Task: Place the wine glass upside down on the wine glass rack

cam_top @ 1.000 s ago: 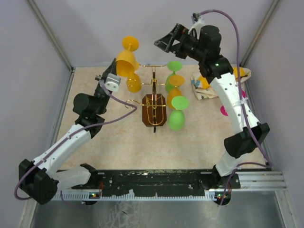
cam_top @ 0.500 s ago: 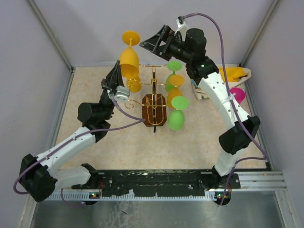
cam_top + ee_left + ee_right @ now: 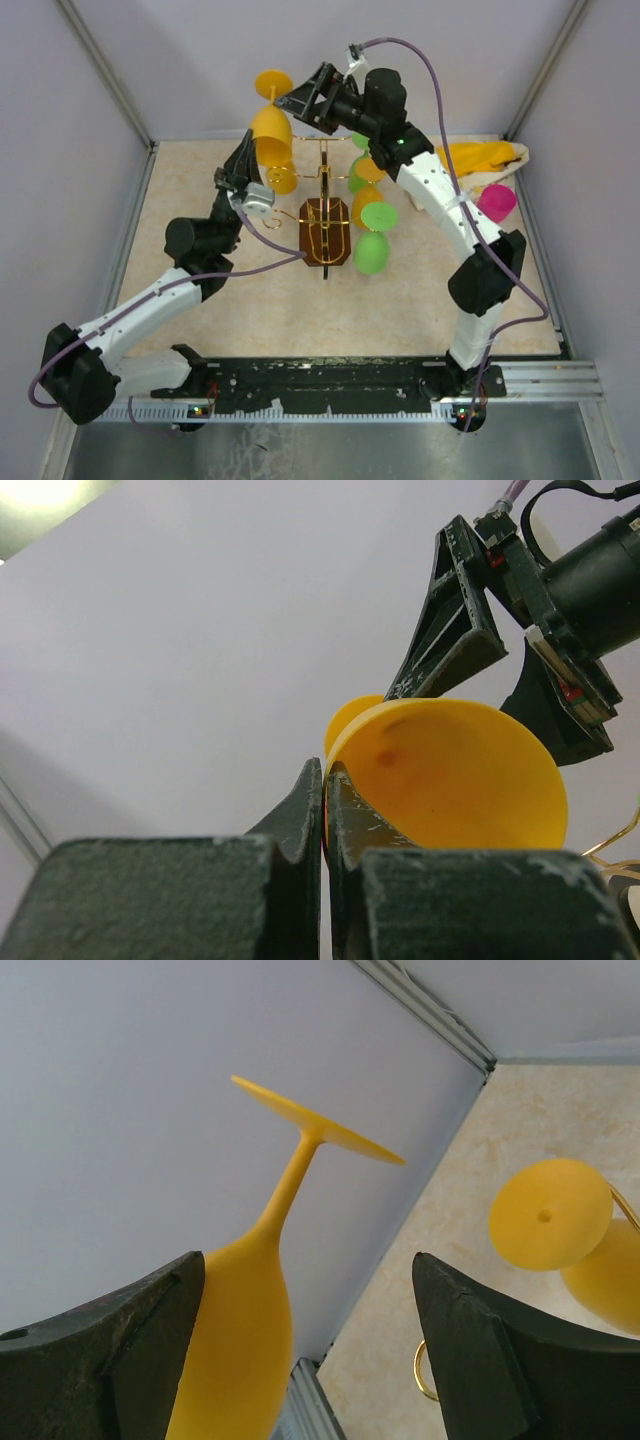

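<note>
A yellow wine glass (image 3: 270, 128) hangs in the air upside down, foot up, left of the rack's top. My left gripper (image 3: 246, 160) is shut on the rim of its bowl (image 3: 450, 775), the jaws pinching the thin wall (image 3: 325, 772). My right gripper (image 3: 300, 100) is open at the glass's upper bowl. In the right wrist view the bowl (image 3: 240, 1340) lies against the left finger (image 3: 110, 1350), the right finger (image 3: 500, 1350) well apart. The wine glass rack (image 3: 325, 228) stands mid-table on its brown base, gold wires rising from it.
Glasses hang on the rack: a yellow one (image 3: 283, 176) on the left, green (image 3: 372, 252) and orange (image 3: 368, 170) ones on the right. A pink glass (image 3: 497, 201) and a yellow cloth (image 3: 480, 156) lie at the back right. The back wall stands close behind.
My right arm has swung left to the held glass and its jaws have narrowed slightly. The left arm lifted the glass a little earlier, then held still.
</note>
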